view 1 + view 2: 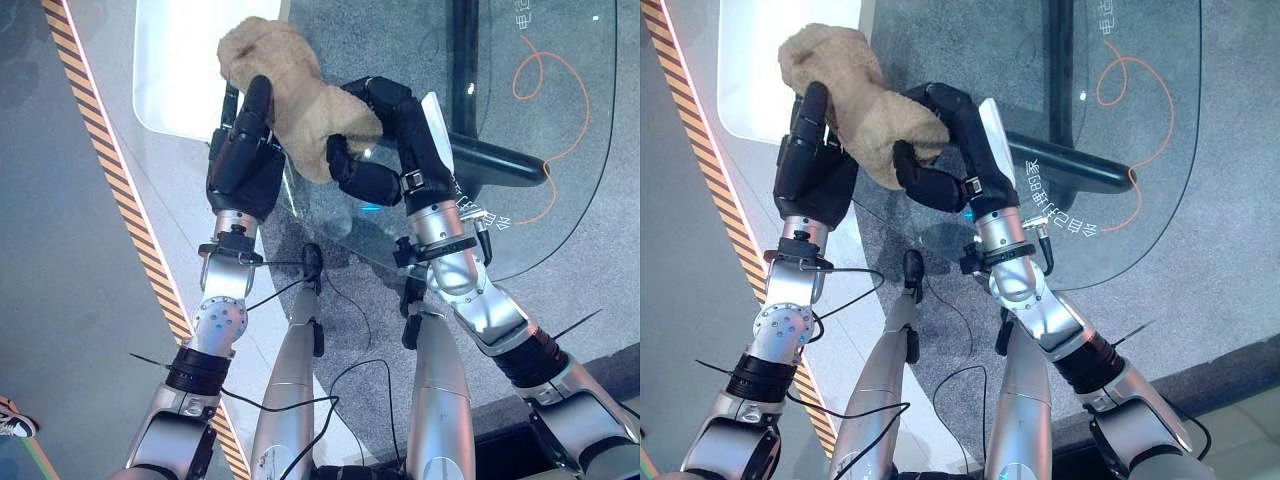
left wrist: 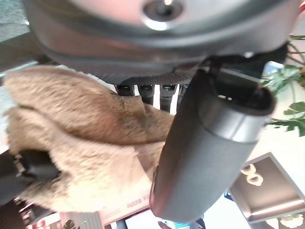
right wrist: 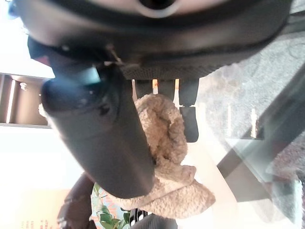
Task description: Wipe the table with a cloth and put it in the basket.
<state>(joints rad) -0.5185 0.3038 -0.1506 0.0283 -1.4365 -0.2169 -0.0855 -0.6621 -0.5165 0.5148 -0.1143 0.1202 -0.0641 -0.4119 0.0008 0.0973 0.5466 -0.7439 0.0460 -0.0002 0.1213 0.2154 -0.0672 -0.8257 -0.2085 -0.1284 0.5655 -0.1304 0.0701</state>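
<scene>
A tan fluffy cloth (image 1: 285, 95) was bunched between both hands at twelve o'clock, the left hand (image 1: 243, 150) open against it and the right hand (image 1: 385, 140) gripping it. Bare glass table (image 1: 560, 120) lay open toward two o'clock, crossed by a dark bar (image 1: 495, 160) beneath and an orange line.

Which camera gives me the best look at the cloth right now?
The left eye view: the whole tan cloth shows bunched between the left robot hand and right robot hand, above the glass table. The right eye view matches it. Both wrist views show parts of it behind a thumb.
</scene>
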